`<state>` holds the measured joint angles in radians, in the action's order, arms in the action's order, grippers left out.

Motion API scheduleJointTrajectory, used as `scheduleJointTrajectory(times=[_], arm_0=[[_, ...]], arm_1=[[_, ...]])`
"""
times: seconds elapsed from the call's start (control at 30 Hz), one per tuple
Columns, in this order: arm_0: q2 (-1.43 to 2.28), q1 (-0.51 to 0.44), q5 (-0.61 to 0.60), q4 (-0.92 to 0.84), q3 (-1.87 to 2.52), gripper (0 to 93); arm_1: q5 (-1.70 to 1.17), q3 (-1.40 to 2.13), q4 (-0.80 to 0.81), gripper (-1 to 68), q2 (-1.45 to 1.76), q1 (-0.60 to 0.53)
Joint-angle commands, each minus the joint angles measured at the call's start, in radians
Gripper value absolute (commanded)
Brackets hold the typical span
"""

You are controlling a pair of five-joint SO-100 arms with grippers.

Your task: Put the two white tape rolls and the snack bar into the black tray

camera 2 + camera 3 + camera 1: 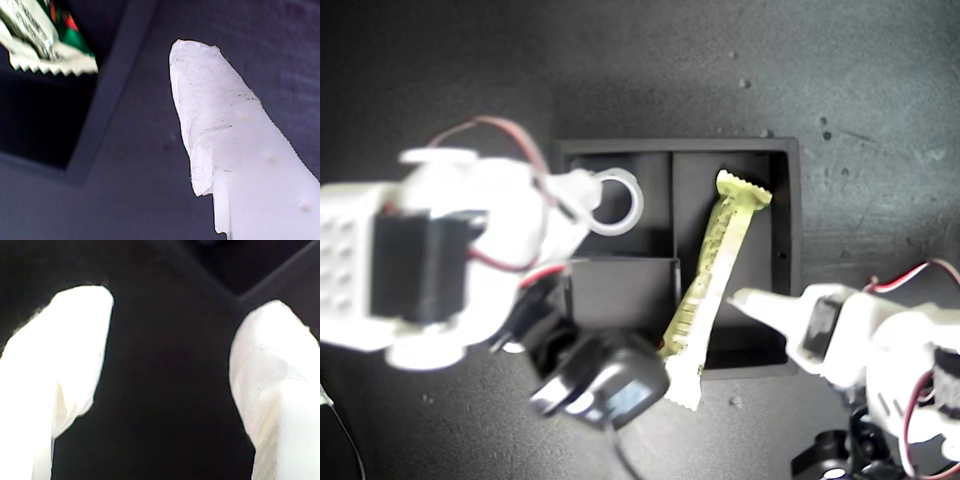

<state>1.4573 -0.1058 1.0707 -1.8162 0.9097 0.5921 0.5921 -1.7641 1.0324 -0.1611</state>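
One white tape roll [637, 205] was already lying in the small compartment of the black tray [790, 200] at the exterior view's upper left. The other roll I couldn't find anywhere, so maybe an arm was hiding it.

The snack bar [715, 270] was the real story. Its long axis ran on a diagonal: the upper crimped end sat inside the long compartment, while the lower end poked out over the tray's wall toward the table [880, 90] at the bottom of the exterior view. So it was half in, not lying flat.

The first gripper [745, 298] looked like the arm on the exterior view's left, going by the bar's zigzag end showing in its wrist camera. Its tip was just beside the roll. Only one of its fingers [210, 100] showed, so I couldn't tell whether they were spread or together.

The second gripper [167, 340] had its fingers [75, 340] spread wide with nothing between them, just dark surface below. I took it for the arm hanging near the bar.

My guess was that the second gripper was the nearer one for swinging the stray end in.
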Motion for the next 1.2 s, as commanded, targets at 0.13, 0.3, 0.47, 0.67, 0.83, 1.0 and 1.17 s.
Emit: scheduleJointTrajectory(times=[0.13,0.3,0.47,0.67,0.83,1.0,1.17], arm_0=[[0.290,-0.270,0.281,0.285,0.454,17.0],[0.282,-0.316,0.376,0.489,0.678,17.1],[0.316,-0.321,0.430,0.652,0.867,17.0],[0.304,-0.334,0.443,0.802,0.965,16.9],[0.264,-0.359,0.459,0.864,0.971,16.7],[0.247,-0.382,0.480,0.884,0.971,16.4],[0.239,-0.391,0.491,0.899,0.982,16.3]], arm_1=[[-0.238,0.141,-0.038,20.4,0.357,0.135],[-0.051,0.242,-0.037,17.6,0.569,0.186],[0.150,0.359,-0.037,9.4,0.816,0.207],[0.267,0.480,-0.035,3.7,0.942,0.195],[0.296,0.535,-0.035,2.5,0.946,0.199],[0.295,0.560,-0.031,0.0,0.946,0.206],[0.293,0.577,-0.025,-0.1,0.946,0.201]])
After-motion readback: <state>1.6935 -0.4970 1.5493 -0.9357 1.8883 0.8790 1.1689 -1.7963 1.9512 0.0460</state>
